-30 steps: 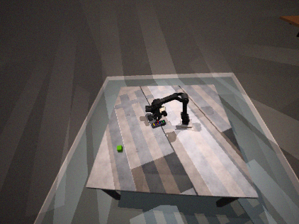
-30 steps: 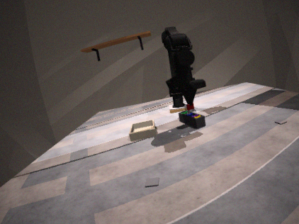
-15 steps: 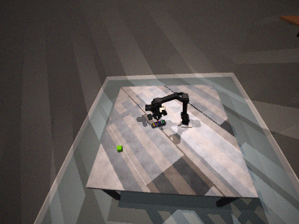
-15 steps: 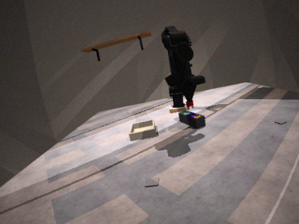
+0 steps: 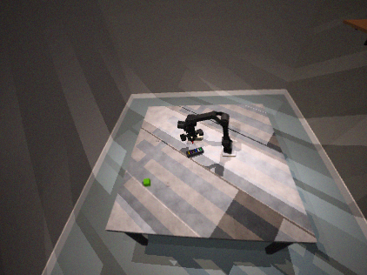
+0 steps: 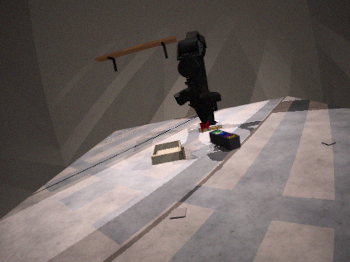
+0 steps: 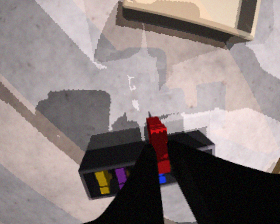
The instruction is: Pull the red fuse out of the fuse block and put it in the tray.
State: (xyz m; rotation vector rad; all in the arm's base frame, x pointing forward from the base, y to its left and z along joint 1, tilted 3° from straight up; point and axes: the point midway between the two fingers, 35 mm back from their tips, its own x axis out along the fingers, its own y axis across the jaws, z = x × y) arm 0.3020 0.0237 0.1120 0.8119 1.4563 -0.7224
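Observation:
My gripper [image 7: 159, 148] [image 6: 204, 125] [image 5: 191, 142] is shut on the red fuse [image 7: 156, 136] [image 6: 204, 126] and holds it clear above the black fuse block [image 7: 103, 157] [image 6: 225, 139] [image 5: 195, 151]. In the wrist view a yellow fuse [image 7: 101, 181], a purple fuse [image 7: 120, 177] and a blue fuse [image 7: 163, 178] stand in the block below my fingers; the rest of the block is hidden by them. The beige tray [image 7: 188, 0] [image 6: 167, 152] lies beyond the block, open side up and with nothing in it.
A small green cube [image 5: 147, 182] lies on the table far to the left. A wooden wall shelf [image 6: 134, 49] hangs behind the arm. A small flat tile [image 6: 178, 213] lies on the patterned table top in front.

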